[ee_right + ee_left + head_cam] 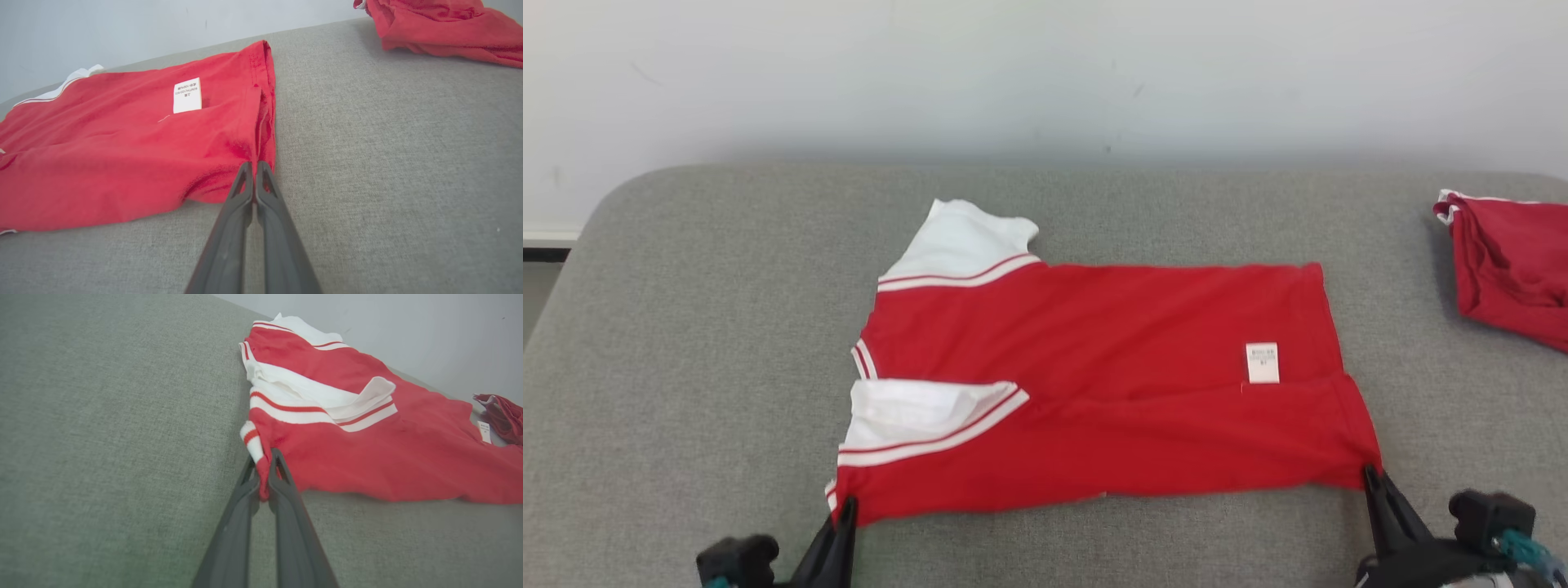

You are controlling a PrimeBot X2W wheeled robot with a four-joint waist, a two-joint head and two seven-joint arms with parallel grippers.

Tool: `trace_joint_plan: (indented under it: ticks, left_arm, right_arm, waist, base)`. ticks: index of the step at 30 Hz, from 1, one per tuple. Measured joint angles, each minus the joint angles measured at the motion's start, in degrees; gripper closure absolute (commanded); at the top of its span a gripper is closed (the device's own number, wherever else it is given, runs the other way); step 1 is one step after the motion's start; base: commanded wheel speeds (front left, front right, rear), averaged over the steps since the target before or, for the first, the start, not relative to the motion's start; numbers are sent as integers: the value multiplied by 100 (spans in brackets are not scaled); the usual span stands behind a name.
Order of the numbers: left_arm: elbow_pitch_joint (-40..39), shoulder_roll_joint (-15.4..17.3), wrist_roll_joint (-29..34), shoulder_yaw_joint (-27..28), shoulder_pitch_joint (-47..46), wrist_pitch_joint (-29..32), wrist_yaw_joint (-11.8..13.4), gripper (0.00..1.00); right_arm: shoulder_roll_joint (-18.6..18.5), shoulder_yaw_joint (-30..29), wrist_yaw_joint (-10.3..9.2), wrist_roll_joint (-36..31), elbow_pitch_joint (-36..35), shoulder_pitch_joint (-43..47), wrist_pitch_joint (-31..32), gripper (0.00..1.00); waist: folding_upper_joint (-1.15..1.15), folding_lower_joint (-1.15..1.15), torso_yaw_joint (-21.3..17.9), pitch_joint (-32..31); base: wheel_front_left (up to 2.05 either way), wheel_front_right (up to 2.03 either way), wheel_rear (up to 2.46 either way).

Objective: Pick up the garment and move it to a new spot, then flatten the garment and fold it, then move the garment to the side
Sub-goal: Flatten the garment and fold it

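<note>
Left jaws and right jaws each pinch a near corner of the red garment (pixel 1094 343) on grey padding (pixel 686 367).

Bare room, grey padded surface (pixel 686 367)

Grey woven cushion top (pixel 686 367): open run left of the flat red and white short-sleeved shirt (pixel 1094 343), also behind it. Open strip between shirt and crumpled red cloth heap (pixel 1511 269), far right. Pale wall (pixel 1045 73) bounds the back edge. Narrow margin in front.
</note>
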Motion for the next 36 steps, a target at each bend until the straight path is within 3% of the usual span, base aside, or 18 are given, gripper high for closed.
trace_joint_plan:
  ticks: [13,14,15,16,28,36]
  left_arm:
    - [-783,42,69,32,1142,-5,288,100]
    - [-798,46,107,24,1177,-5,325,96]
    - [-898,60,299,27,1218,-5,405,17]
    - [-961,54,326,47,1229,-5,426,0]
    - [-2160,14,1109,984,1305,-7,681,0]
    - [-2543,133,1648,1226,1240,-5,798,0]
  right_arm:
    - [85,-467,0,116,-1460,1669,719,100]
    - [113,-481,0,113,-1527,1739,748,93]
    - [157,-526,0,64,-1649,1801,757,24]
    - [199,-543,0,37,-1722,1804,756,0]
    - [448,-576,0,-353,-2598,1513,375,0]
    - [504,-377,0,-541,-2767,1267,107,0]
  waist:
    - [0,0,106,-297]
    - [-1,0,107,-313]
    - [0,0,106,-348]
    - [0,0,103,-369]
    - [0,0,35,-573]
    - [0,1,-6,-609]
  base:
    - [0,0,0]
    - [0,0,0]
    - [0,0,0]
    - [0,0,0]
    - [0,0,0]
    - [0,0,0]
